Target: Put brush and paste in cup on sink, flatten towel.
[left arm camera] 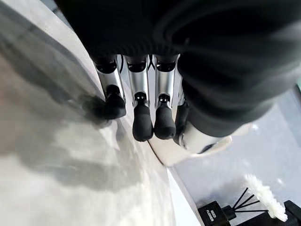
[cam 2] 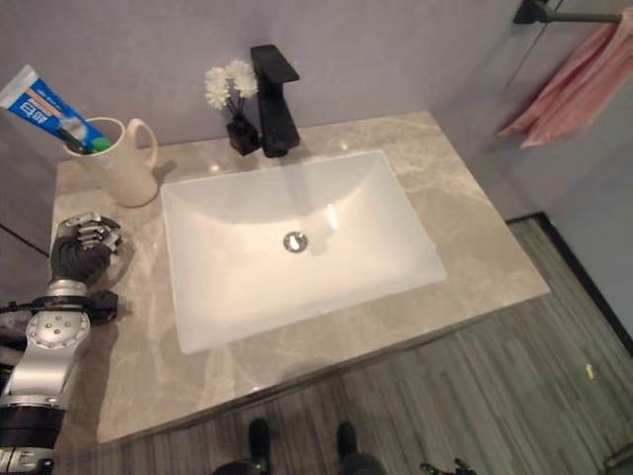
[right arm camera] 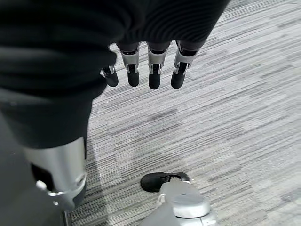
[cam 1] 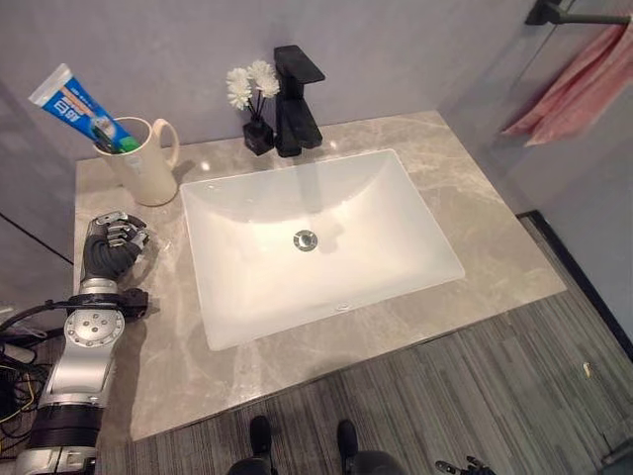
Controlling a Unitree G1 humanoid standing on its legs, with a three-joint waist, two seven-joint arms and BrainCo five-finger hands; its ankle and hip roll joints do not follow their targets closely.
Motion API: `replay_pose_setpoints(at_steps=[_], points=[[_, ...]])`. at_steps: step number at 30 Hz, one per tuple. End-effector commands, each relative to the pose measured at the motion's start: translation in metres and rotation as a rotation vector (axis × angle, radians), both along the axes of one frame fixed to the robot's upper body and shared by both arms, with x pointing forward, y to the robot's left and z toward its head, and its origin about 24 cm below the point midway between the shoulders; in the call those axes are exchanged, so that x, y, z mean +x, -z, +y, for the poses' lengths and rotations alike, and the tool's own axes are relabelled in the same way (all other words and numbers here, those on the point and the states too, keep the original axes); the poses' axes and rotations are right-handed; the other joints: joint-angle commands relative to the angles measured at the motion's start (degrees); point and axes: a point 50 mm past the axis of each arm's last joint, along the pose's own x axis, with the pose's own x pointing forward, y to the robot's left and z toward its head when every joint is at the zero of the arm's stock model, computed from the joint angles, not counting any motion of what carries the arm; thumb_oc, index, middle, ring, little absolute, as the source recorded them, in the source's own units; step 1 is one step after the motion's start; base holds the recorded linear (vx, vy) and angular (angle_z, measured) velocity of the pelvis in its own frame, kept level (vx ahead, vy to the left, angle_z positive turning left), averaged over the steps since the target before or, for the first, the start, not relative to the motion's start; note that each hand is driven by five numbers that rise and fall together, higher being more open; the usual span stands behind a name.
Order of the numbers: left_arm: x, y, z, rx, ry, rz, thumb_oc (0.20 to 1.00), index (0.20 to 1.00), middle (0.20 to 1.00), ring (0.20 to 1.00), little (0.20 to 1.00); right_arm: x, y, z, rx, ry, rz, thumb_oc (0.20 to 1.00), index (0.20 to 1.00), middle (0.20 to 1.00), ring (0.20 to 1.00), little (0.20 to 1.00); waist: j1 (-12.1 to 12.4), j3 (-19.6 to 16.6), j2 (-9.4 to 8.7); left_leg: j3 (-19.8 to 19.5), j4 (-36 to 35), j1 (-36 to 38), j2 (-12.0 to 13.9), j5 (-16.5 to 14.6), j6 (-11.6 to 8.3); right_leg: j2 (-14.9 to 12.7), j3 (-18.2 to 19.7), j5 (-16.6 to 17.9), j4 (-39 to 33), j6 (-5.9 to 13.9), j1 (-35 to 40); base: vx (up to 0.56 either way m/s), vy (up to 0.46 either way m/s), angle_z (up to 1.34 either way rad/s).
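Paste [cam 1: 74, 104] and brush [cam 1: 127, 144] sit in the cup [cam 1: 143, 163], left hand [cam 1: 111, 247] hangs loosely curled and empty beside it, right hand [right arm camera: 146, 66] slack, so next comes reaching for the bunched towel [cam 1: 579, 84].

Polished stone counter [cam 1: 475, 237], glossy white basin [cam 1: 247, 297] (glazed-looking), matt black tap [cam 1: 296, 109], pink cloth towel [cam 1: 579, 84].
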Motion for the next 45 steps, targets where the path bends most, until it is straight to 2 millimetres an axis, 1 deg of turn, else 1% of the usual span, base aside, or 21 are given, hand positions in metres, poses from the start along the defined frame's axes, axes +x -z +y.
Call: replay_pose_setpoints(at_steps=[1,8,12,16,20,24,25,27,28,30,31,33,34,35,36,39,40,43,44,45], points=[[-0.002,0.011,0.009,0.034,-0.043,0.056,0.200,0.200,0.200,0.200,0.200,0.000,-0.003,-0.009,-0.037,-0.038,0.013,1.000,1.000,1.000,1.000,1.000,-0.1,-1.2,0.70,-0.5,0.1,-1.5,1.5,-0.1,0.76,-3.1,0.5,7.5,4.2,3.64,0.4,0.02,-0.001,-0.07],[0.002,0.003,0.016,0.045,-0.081,0.034,0.200,0.200,0.200,0.200,0.200,-0.002,-0.003,-0.009,-0.036,-0.046,0.014,1.000,1.000,1.000,1.000,1.000,-0.5,-1.0,0.51,0.0,0.1,-1.9,1.5,-0.2,0.64,-3.4,0.5,8.1,2.8,3.75,0.4,0.01,-0.002,-0.08],[0.003,-0.007,0.021,0.055,-0.109,-0.002,0.200,0.200,0.200,0.200,0.200,0.004,-0.003,-0.005,-0.024,-0.047,-0.007,1.000,1.000,1.000,1.000,1.000,-0.6,-0.5,0.26,0.6,0.1,-2.9,1.7,0.0,0.57,-3.5,1.0,8.9,2.0,3.94,-0.6,-0.02,-0.002,-0.06],[0.004,-0.012,0.024,0.072,-0.124,-0.009,0.200,0.200,0.200,0.200,0.200,0.005,-0.002,-0.002,-0.014,-0.061,-0.010,1.000,1.000,1.000,1.000,1.000,-0.6,-0.6,-0.14,0.8,0.1,-3.3,1.7,0.0,0.57,-3.5,1.2,9.5,1.3,4.08,-0.8,0.01,-0.004,-0.12],[0.009,-0.021,0.027,0.077,-0.140,-0.035,0.200,0.200,0.200,0.200,0.200,0.007,-0.003,-0.001,-0.010,-0.061,-0.023,1.000,1.000,1.000,1.000,1.000,-0.8,-0.2,-0.57,0.8,0.1,-3.9,1.7,0.1,0.47,-3.4,1.0,9.8,1.1,4.18,-1.0,0.00,-0.006,-0.06],[0.016,-0.030,0.028,0.077,-0.150,-0.056,0.200,0.200,0.200,0.200,0.200,0.007,-0.001,0.003,0.001,-0.069,-0.017,1.000,1.000,1.000,1.000,1.000,-0.9,0.0,-1.26,0.7,0.1,-4.3,1.8,0.1,0.46,-3.3,0.8,10.4,1.1,4.22,-1.3,0.00,0.000,0.00],[0.018,-0.035,0.029,0.088,-0.159,-0.065,0.200,0.200,0.200,0.200,0.200,0.008,-0.001,0.005,0.005,-0.077,-0.019,1.000,1.000,1.000,1.000,1.000,-0.9,0.0,-1.70,0.8,0.1,-4.4,2.0,0.2,0.38,-3.2,0.8,10.9,0.8,4.40,-1.3,0.00,0.000,0.00],[0.019,-0.036,0.030,0.089,-0.163,-0.066,0.200,0.200,0.200,0.200,0.200,0.009,-0.001,0.007,0.009,-0.081,-0.023,1.000,1.000,1.000,1.000,1.000,-1.0,0.0,-1.91,0.9,0.1,-4.4,2.1,0.2,0.36,-3.1,0.8,11.0,0.8,4.45,-1.3,0.00,0.000,0.00],[0.021,-0.042,0.032,0.102,-0.177,-0.075,0.200,0.200,0.200,0.200,0.200,0.010,-0.001,0.008,0.015,-0.085,-0.028,1.000,1.000,1.000,1.000,1.000,-1.2,-0.1,-2.35,1.0,0.1,-4.3,2.3,0.1,0.33,-3.0,0.9,11.2,0.9,4.51,-1.5,0.00,0.000,0.00],[0.024,-0.048,0.035,0.111,-0.194,-0.085,0.200,0.200,0.200,0.200,0.200,0.011,-0.001,0.010,0.021,-0.089,-0.031,1.000,1.000,1.000,1.000,1.000,-1.3,-0.1,-2.87,1.0,0.1,-4.4,2.6,0.1,0.28,-2.8,0.8,11.4,1.0,4.51,-1.6,0.00,0.000,0.00],[0.024,-0.048,0.035,0.111,-0.194,-0.085,0.200,0.200,0.200,0.200,0.200,0.011,-0.001,0.010,0.021,-0.089,-0.032,1.000,1.000,1.000,1.000,1.000,-1.3,-0.1,-2.88,1.0,0.1,-4.4,2.6,0.1,0.28,-2.8,0.8,11.4,1.0,4.51,-1.6,0.00,0.000,0.00],[0.027,-0.056,0.037,0.123,-0.211,-0.099,0.200,0.200,0.200,0.200,0.200,0.011,0.000,0.012,0.025,-0.091,-0.032,1.000,1.000,1.000,1.000,1.000,-1.5,-0.1,-3.42,1.1,0.1,-4.5,2.7,0.1,0.22,-2.6,0.7,11.5,1.2,4.61,-1.6,0.01,-0.017,-0.01],[0.028,-0.058,0.042,0.127,-0.232,-0.096,0.200,0.200,0.200,0.200,0.200,0.010,0.000,0.013,0.029,-0.097,-0.032,1.000,1.000,1.000,1.000,1.000,-1.8,-0.1,-3.96,1.2,0.1,-4.4,3.0,0.1,0.11,-2.5,0.8,11.9,1.3,4.69,-1.7,0.01,-0.025,-0.03],[0.028,-0.058,0.042,0.128,-0.232,-0.096,0.200,0.200,0.200,0.200,0.200,0.010,0.000,0.013,0.030,-0.096,-0.032,1.000,1.000,1.000,1.000,1.000,-1.7,-0.1,-4.00,1.2,0.1,-4.4,3.0,0.1,0.11,-2.5,0.8,11.9,1.3,4.68,-1.7,0.01,-0.028,-0.03],[0.031,-0.065,0.043,0.146,-0.239,-0.103,0.200,0.200,0.200,0.200,0.200,0.012,0.000,0.014,0.032,-0.104,-0.037,1.000,1.000,1.000,1.000,1.000,-2.0,-0.1,-4.41,1.3,0.1,-4.5,3.1,0.1,0.06,-2.3,0.7,12.1,1.3,4.74,-1.8,0.00,0.000,0.00],[0.034,-0.071,0.044,0.155,-0.248,-0.110,0.200,0.200,0.200,0.200,0.200,0.012,0.000,0.016,0.033,-0.111,-0.039,1.000,1.000,1.000,1.000,1.000,-2.1,-0.1,-4.94,1.4,0.1,-4.7,3.3,0.2,-0.01,-2.2,0.6,12.4,1.3,4.80,-2.0,0.00,0.000,0.00],[0.038,-0.076,0.043,0.165,-0.252,-0.116,0.200,0.200,0.200,0.200,0.200,0.013,0.000,0.017,0.035,-0.119,-0.041,1.000,1.000,1.000,1.000,1.000,-2.3,0.0,-5.32,1.4,0.1,-4.8,3.5,0.3,-0.07,-2.1,0.4,12.5,1.4,4.87,-2.0,0.00,0.000,0.00],[0.040,-0.078,0.042,0.170,-0.249,-0.116,0.200,0.200,0.200,0.200,0.200,0.014,0.000,0.018,0.038,-0.118,-0.042,1.000,1.000,1.000,1.000,1.000,-2.3,0.0,-5.46,1.3,0.1,-4.8,3.6,0.3,-0.09,-2.0,0.4,12.5,1.4,4.88,-2.1,0.01,-0.009,0.04],[0.043,-0.085,0.042,0.180,-0.258,-0.123,0.200,0.200,0.200,0.200,0.200,0.014,0.000,0.020,0.046,-0.125,-0.046,1.000,1.000,1.000,1.000,1.000,-2.5,0.1,-5.66,1.4,0.1,-5.0,3.7,0.3,-0.19,-2.0,0.2,12.9,1.5,4.94,-2.2,0.00,0.000,0.00],[0.043,-0.085,0.042,0.180,-0.257,-0.123,0.200,0.200,0.200,0.200,0.200,0.014,0.000,0.021,0.046,-0.125,-0.046,1.000,1.000,1.000,1.000,1.000,-2.5,0.1,-5.67,1.4,0.1,-5.0,3.7,0.3,-0.19,-2.0,0.2,12.9,1.5,4.94,-2.2,0.00,0.000,0.00]])
